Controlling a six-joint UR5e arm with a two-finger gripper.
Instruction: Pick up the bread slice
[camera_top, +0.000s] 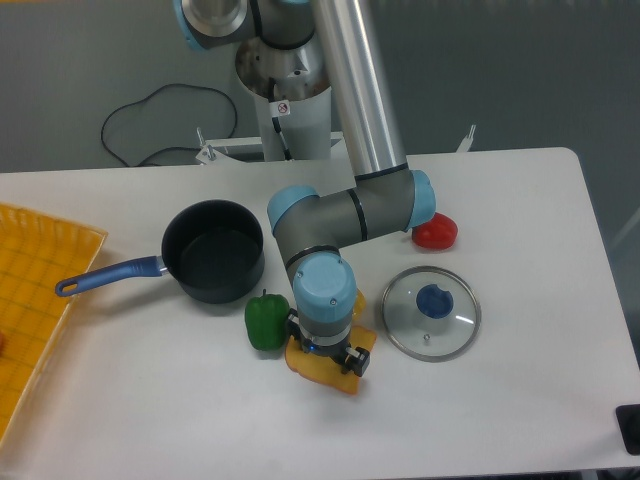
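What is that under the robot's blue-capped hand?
A flat yellow-orange bread slice lies on the white table beneath the gripper. Its middle is covered by the wrist, but the jaws are still spread wide and have not yet closed on it.

A single fixed camera looks down from high in front of the table (520, 200), facing the arm's base (290, 110) and the grey wall behind, far enough to take in nearly the whole tabletop

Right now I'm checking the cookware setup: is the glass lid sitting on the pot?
No, the glass lid lies flat on the table, well apart from the open pot.
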